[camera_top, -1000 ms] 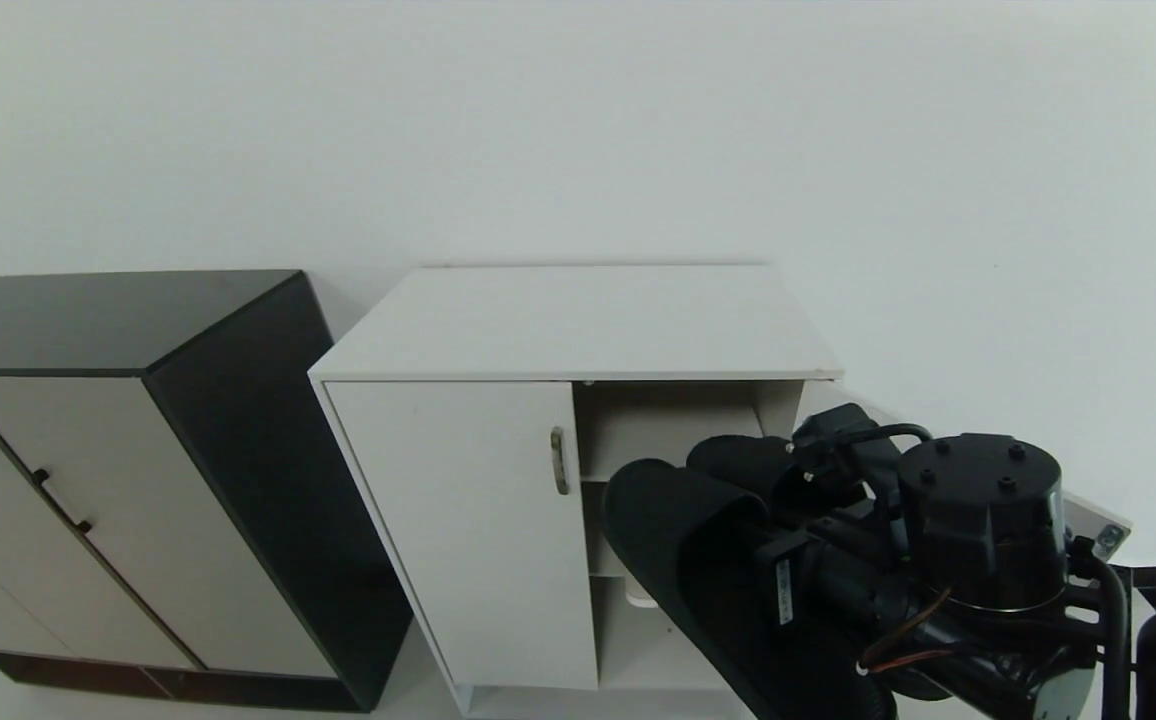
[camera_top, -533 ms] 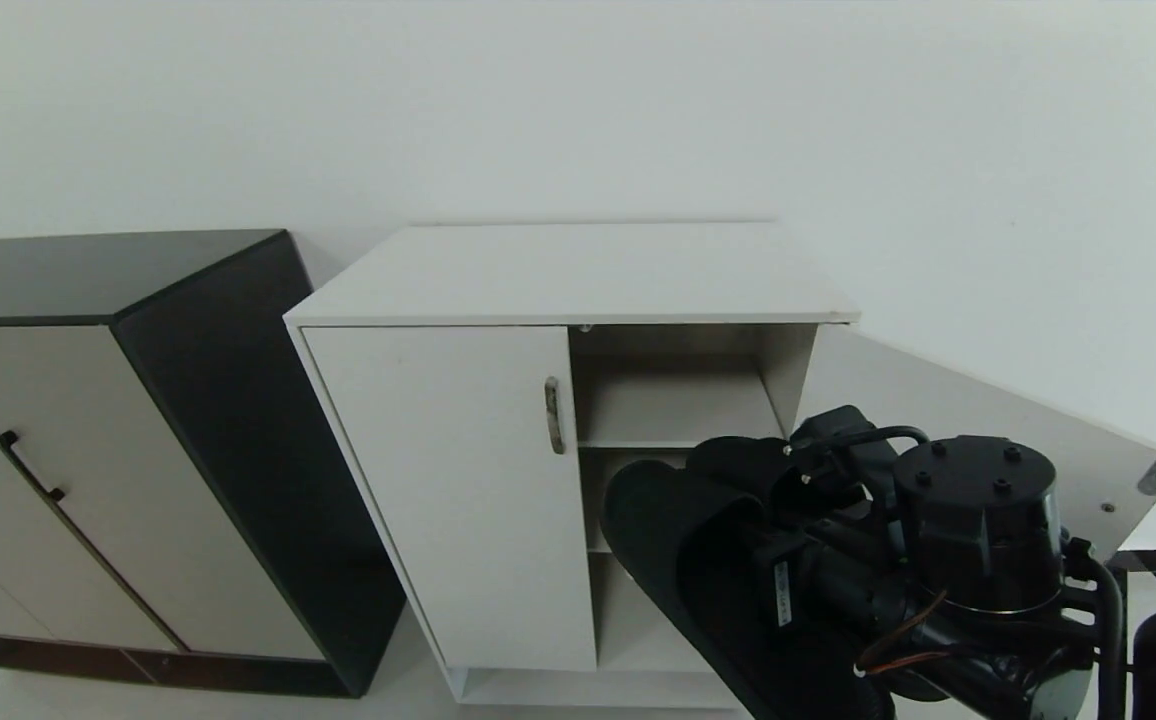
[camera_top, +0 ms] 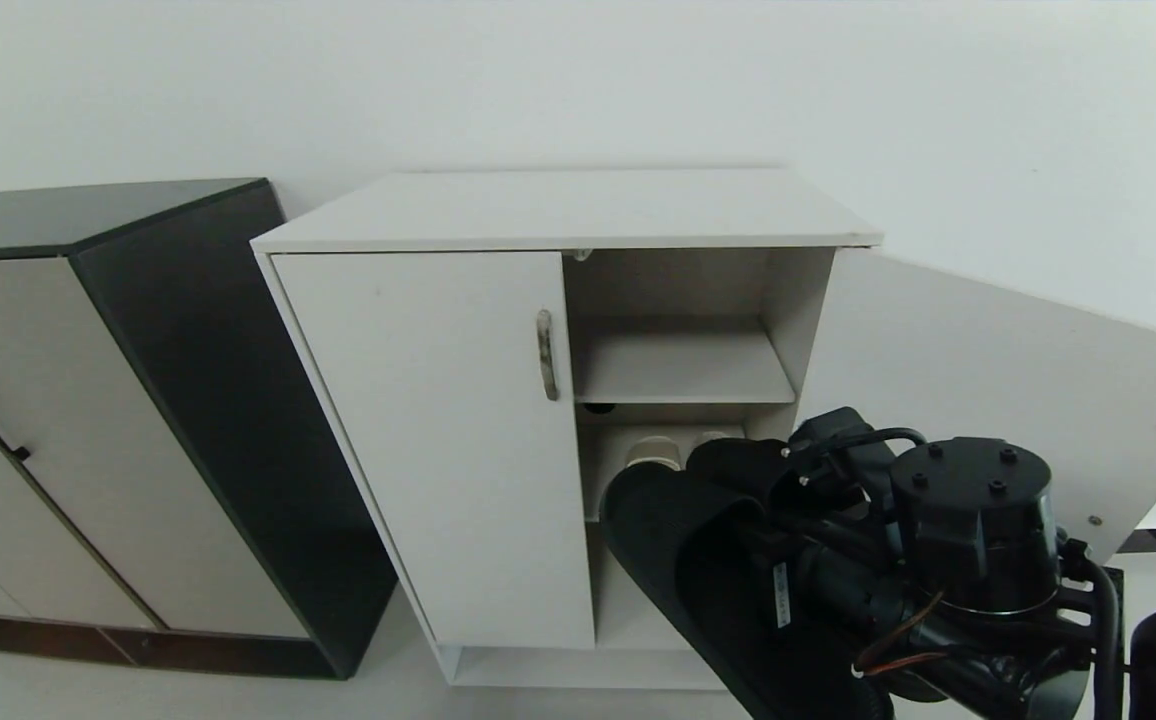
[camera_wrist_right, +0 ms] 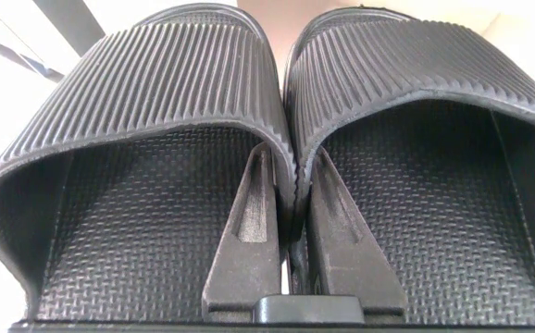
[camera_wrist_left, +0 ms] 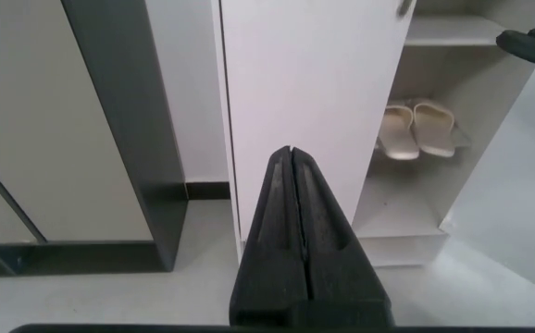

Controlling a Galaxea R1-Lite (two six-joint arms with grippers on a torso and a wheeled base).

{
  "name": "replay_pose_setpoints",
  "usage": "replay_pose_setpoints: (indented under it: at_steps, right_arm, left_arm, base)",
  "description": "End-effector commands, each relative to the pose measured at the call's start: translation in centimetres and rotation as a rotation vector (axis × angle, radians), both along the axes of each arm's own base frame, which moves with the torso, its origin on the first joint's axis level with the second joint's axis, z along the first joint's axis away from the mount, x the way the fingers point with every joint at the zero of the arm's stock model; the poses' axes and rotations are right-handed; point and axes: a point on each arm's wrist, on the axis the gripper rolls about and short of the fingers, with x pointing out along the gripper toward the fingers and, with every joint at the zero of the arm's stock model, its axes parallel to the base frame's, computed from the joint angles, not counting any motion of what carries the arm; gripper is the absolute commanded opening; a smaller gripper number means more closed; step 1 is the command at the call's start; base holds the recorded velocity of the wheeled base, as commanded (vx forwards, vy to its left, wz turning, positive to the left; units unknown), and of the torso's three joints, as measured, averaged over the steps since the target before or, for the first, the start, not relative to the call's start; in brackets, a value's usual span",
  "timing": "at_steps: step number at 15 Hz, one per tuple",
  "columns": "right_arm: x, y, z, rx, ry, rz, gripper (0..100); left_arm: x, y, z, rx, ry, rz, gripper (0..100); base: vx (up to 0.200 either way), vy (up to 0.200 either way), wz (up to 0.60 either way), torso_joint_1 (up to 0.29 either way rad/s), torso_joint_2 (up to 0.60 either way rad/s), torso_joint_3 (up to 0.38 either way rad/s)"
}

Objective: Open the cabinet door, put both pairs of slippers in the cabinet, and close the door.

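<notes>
Right pincer: my right gripper (camera_wrist_right: 289, 180) is pinching the black slippers (camera_wrist_right: 184, 111) by their two inner walls, squeezed together between the fingers; in the head view the toes lead toward 11 o'clock.
Left pincer: my left gripper (camera_wrist_left: 292, 159) is pressed together on nothing; it faces the shut left door (camera_top: 438, 440).
Cabinet: the white cabinet (camera_top: 568, 210) is at 12 o'clock; its right door (camera_top: 988, 380) is swung wide toward 3 o'clock; the beige slippers (camera_wrist_left: 420, 129) sit on the middle shelf.
Step, as I judge it: carry the black pair into the opening; the bottom shelf (camera_wrist_left: 399, 215) and top shelf (camera_top: 678, 365) look free.
How I'd do it: pick one free shelf; keep the soles level; steer between the shut door's edge at 9 o'clock and the side wall at 3 o'clock; go deep enough that the heels clear the door line; release only once the soles rest.
Risk: it's a thin pinch on soft walls; a bump could twist one slipper loose.
</notes>
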Motion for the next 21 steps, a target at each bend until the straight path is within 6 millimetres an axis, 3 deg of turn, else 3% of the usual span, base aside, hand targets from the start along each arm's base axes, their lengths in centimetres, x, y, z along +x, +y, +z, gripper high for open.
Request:
replay_pose_setpoints:
  at_steps: [1,8,14,16,21]
  right_arm:
    - [0.0,0.0,-0.1,-0.001,0.001,0.0,0]
    - [0.0,0.0,-0.2,-0.001,0.001,0.0,0]
    - [-0.2,0.0,-0.5,-0.021,0.001,0.009,0]
    - [-0.3,0.9,-0.6,-0.055,-0.019,-0.005,0]
    - [3.0,6.1,1.2,-0.049,0.011,-0.28,0]
  left_arm:
    - [0.0,0.0,0.0,-0.001,0.002,0.0,0]
    - [0.0,0.0,0.0,-0.001,0.0,0.0,0]
    - [0.0,0.0,0.0,-0.001,0.0,0.0,0]
    - [0.0,0.0,0.0,-0.001,0.002,0.0,0]
    - [0.0,0.0,0.0,0.001,0.0,0.0,0]
  base:
    - [0.0,0.0,0.0,-0.105,0.46,0.344]
    - [0.0,0.0,0.0,-0.055,0.44,0.372]
    - [0.0,0.0,0.0,-0.002,0.06,0.059]
    - [0.0,0.0,0.0,0.0,0.0,0.0]
    - [0.0,0.0,0.0,0.0,0.0,0.0]
